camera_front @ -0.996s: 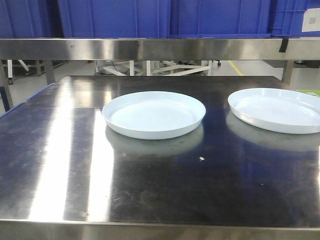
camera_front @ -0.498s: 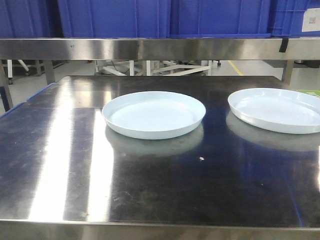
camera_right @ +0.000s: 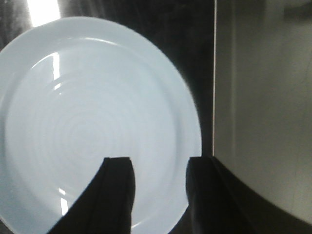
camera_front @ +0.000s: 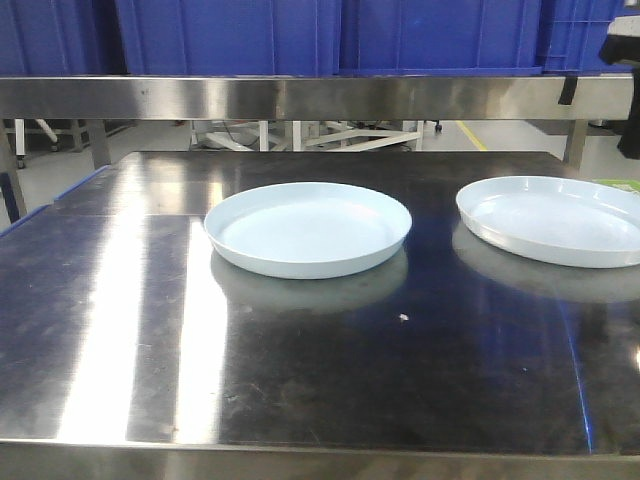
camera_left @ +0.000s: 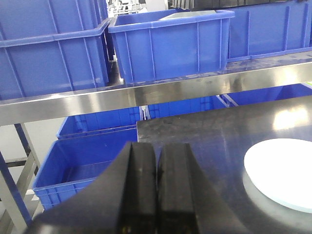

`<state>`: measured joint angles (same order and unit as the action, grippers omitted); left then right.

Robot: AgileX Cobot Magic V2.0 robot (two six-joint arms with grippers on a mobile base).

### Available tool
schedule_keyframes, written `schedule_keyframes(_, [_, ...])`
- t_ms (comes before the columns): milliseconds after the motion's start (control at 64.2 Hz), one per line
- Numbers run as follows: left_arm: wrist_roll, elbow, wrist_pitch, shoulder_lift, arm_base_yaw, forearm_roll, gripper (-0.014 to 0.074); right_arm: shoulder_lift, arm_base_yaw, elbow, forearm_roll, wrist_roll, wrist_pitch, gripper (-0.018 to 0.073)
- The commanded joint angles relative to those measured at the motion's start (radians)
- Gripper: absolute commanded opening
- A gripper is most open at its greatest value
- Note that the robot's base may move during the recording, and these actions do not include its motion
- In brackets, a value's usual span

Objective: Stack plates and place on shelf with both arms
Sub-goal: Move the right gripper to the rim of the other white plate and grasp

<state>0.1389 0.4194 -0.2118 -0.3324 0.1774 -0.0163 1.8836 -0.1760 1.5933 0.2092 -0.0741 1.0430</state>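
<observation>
Left plate (camera_front: pixel 308 228) and right plate (camera_front: pixel 555 218) lie apart on the desk (camera_front: pixel 120 330), before the shelf (camera_front: pixel 300 97). Probably stiff, slippery and breakable; best pinched at the rim. Pale blue-white, glossy, shallow, low-rimmed. Left tool (camera_left: pixel 157 148) closed, empty; right tool (camera_right: pixel 158 163) spread open over one plate, empty.

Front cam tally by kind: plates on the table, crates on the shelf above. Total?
Plates: 2
Blue crates: 4, all cropped by the frame
Total: 6
</observation>
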Motion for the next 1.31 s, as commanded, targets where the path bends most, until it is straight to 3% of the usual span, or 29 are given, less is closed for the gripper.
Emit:
schedule_keyframes(0, [-0.003,0.038,0.089,-0.007,-0.001,-0.003,0.0083,0.009,-0.009,0.087,-0.026,0.007,0.016,0.0399])
schedule_keyframes(856, [-0.003,0.038,0.089,-0.007,-0.001,-0.003,0.0083,0.134,-0.009,0.142,-0.053,0.007,0.050,0.0393])
schedule_keyframes(1090, [-0.003,0.038,0.089,-0.007,-0.001,-0.003,0.0083,0.135,-0.009,0.141,-0.053,0.007,0.062,0.0248])
schedule_keyframes(1292, [-0.003,0.038,0.089,-0.007,-0.001,-0.003,0.0083,0.150,-0.009,0.141,-0.053,0.007,0.078,0.0238])
